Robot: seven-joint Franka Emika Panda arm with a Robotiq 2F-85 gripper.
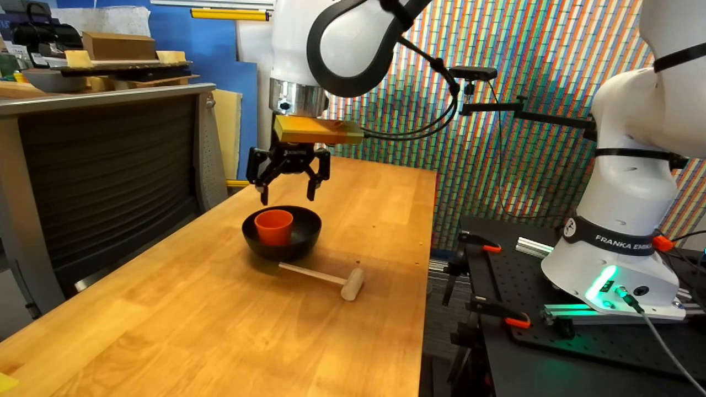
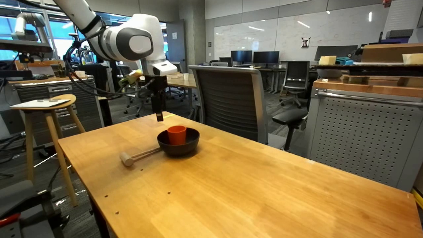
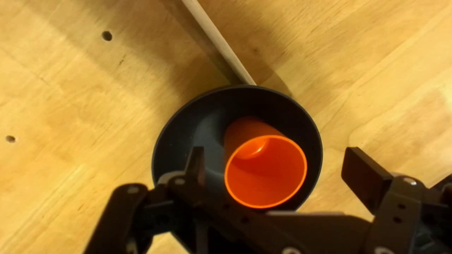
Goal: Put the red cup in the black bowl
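The red cup (image 1: 274, 229) stands upright inside the black bowl (image 1: 308, 234) on the wooden table. Both exterior views show the cup (image 2: 177, 135) within the bowl (image 2: 190, 145). In the wrist view the cup (image 3: 266, 173) sits off-centre in the bowl (image 3: 180, 137), its mouth facing the camera. My gripper (image 1: 288, 196) is open and empty, above the bowl and apart from the cup. In the wrist view the gripper (image 3: 278, 167) has its fingers wide apart, one on each side of the cup's rim. The bowl's near edge is partly hidden by the gripper there.
A wooden mallet (image 1: 353, 284) lies on the table (image 1: 220, 331), its handle end close to the bowl; the handle (image 3: 220, 42) also shows in the wrist view. An office chair (image 2: 231, 102) stands against the table's long edge. A wooden stool (image 2: 49, 105) stands beyond one end.
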